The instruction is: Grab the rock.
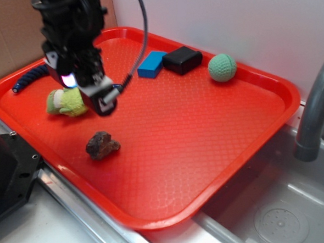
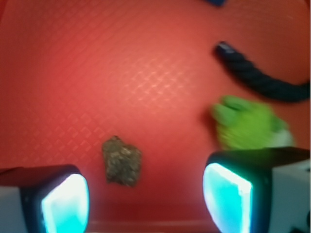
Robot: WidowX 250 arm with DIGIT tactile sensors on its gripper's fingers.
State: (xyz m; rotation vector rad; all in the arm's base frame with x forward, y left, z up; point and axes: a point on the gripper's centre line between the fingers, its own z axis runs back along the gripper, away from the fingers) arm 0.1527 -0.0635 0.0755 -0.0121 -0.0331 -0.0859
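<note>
The gripper (image 2: 146, 196) hung above the red tray (image 1: 205, 129) with its jaws spread wide and holding nothing, the rock (image 2: 122, 160) showing in the gap between them in the wrist view. Seen from outside, the rock (image 1: 102, 145) lay alone on the tray's near left part, just nearer than the gripper (image 1: 100, 95) and the green-yellow plush toy (image 1: 67, 102). A dark blue rope (image 1: 28, 80) lay by the left rim, while a blue block (image 1: 152, 64), black block (image 1: 182, 60) and green ball (image 1: 222, 67) lined the far edge, beside a metal sink (image 1: 277, 216).
</note>
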